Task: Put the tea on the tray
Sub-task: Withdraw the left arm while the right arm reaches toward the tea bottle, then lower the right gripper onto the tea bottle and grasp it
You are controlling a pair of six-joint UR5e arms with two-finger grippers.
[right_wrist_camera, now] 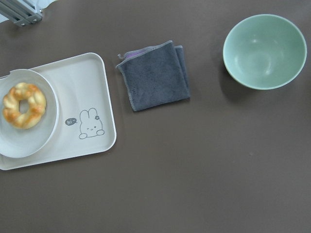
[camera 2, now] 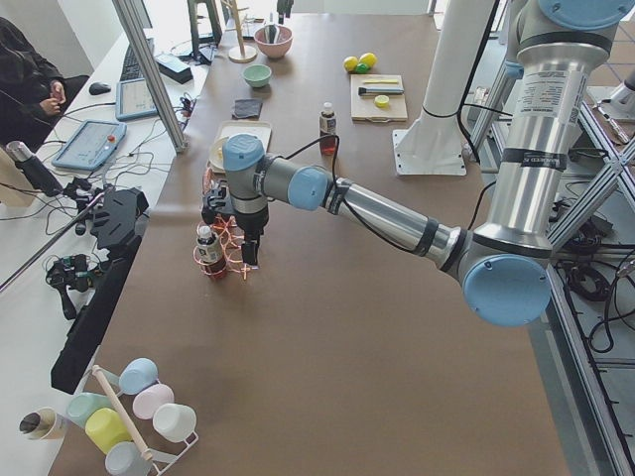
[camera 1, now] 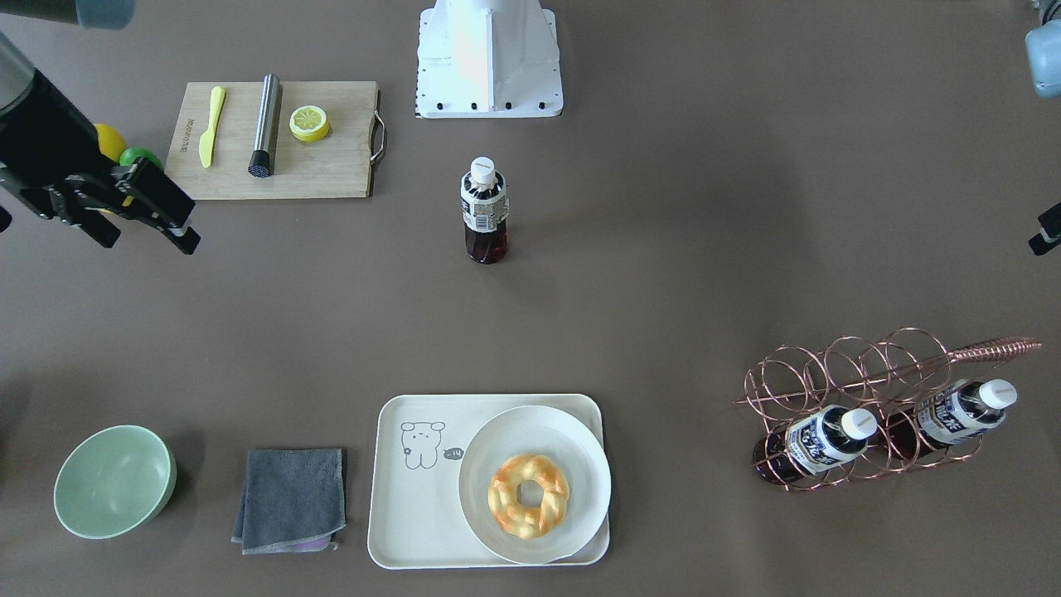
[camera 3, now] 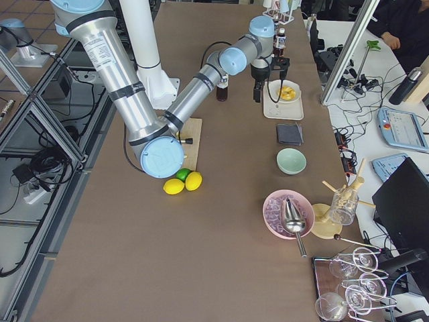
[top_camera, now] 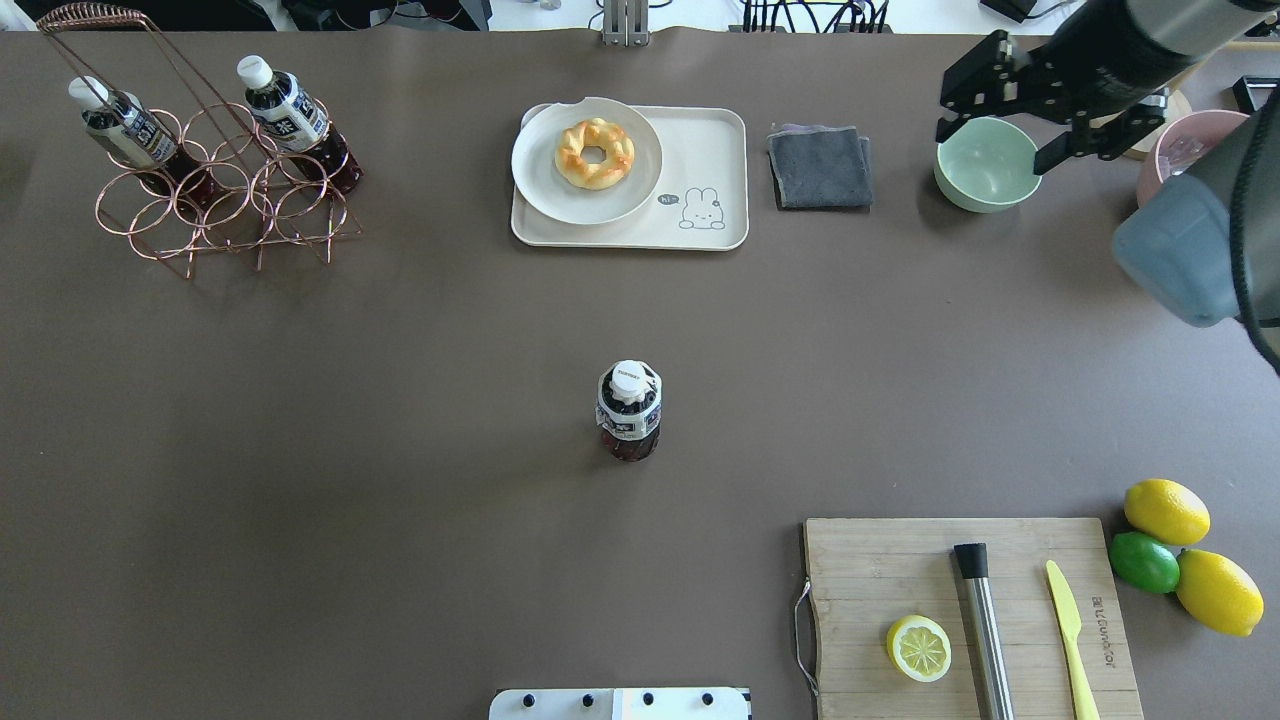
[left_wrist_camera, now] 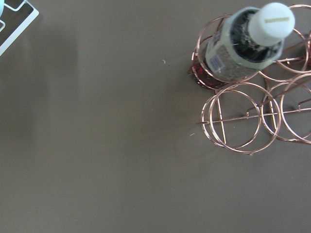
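Observation:
One tea bottle (camera 1: 484,211) (top_camera: 629,410) stands upright alone in the middle of the table, white cap on top. Two more tea bottles (top_camera: 285,105) stand in the copper wire rack (top_camera: 200,200); one shows in the left wrist view (left_wrist_camera: 243,43). The cream tray (camera 1: 414,514) (top_camera: 710,160) (right_wrist_camera: 82,87) holds a white plate (top_camera: 540,190) with a doughnut (top_camera: 595,152). My right gripper (camera 1: 147,240) (top_camera: 993,148) hangs open and empty, high near the green bowl. My left gripper (camera 1: 1046,230) hovers by the rack, open and empty.
A grey cloth (top_camera: 820,167) and green bowl (top_camera: 988,165) lie beside the tray. The wooden cutting board (top_camera: 900,570) carries a lemon half (top_camera: 919,647), steel cylinder (top_camera: 983,630) and yellow knife (top_camera: 1068,630). Lemons and a lime (top_camera: 1145,562) sit beside it.

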